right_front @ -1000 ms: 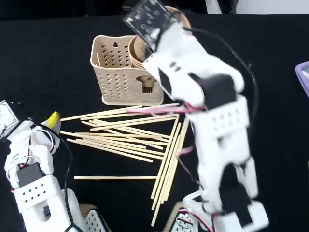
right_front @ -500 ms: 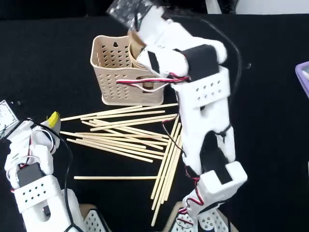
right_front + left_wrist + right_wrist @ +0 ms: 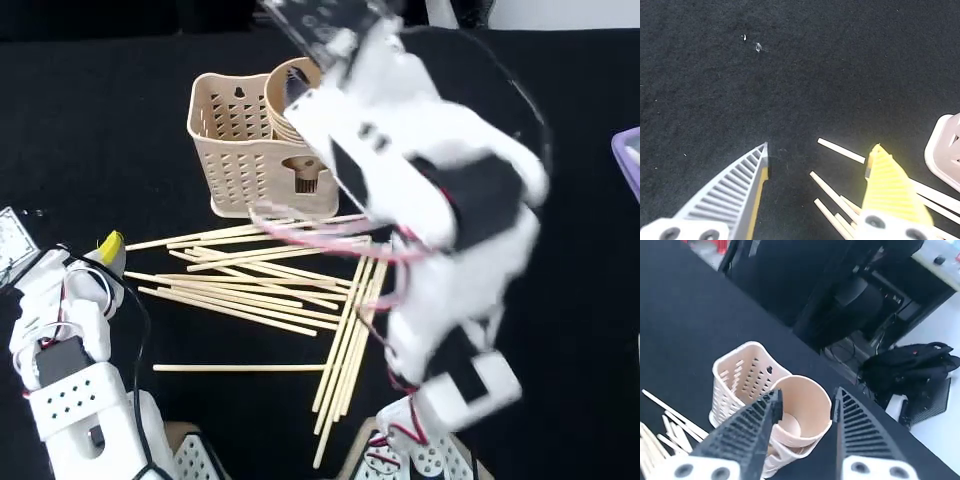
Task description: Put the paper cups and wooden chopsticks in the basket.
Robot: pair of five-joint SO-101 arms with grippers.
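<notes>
Right gripper (image 3: 807,392), jaws apart and empty, has lifted clear of the paper cups (image 3: 283,100) nested in the basket (image 3: 235,160) toward the table's (image 3: 100,120) far edge; I note wooden chopsticks (image 3: 260,285) outstanding mid-table.
</notes>
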